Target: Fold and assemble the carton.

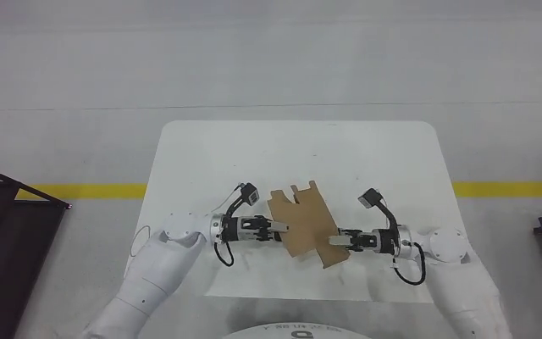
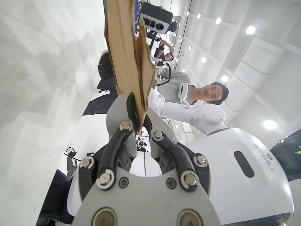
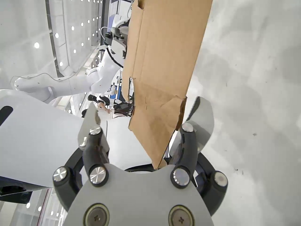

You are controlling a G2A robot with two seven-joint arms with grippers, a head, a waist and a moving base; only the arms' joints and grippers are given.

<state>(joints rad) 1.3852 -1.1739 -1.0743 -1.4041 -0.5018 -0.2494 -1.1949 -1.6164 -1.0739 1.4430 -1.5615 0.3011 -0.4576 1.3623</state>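
The carton (image 1: 303, 222) is a flattened brown cardboard blank, held above the middle of the white table (image 1: 212, 152). My left gripper (image 1: 281, 227) comes in from the left and is shut on the carton's left edge. In the left wrist view its fingers (image 2: 131, 109) pinch the cardboard (image 2: 124, 48) edge-on. My right gripper (image 1: 337, 240) is at the carton's lower right flap. It is open, with fingers (image 3: 200, 111) spread wide and the flap (image 3: 160, 123) lying between them, close to one finger.
A black frame (image 1: 25, 216) stands off the table's left side. A yellow floor line (image 1: 85, 191) runs behind the table. The table's far half is bare white surface.
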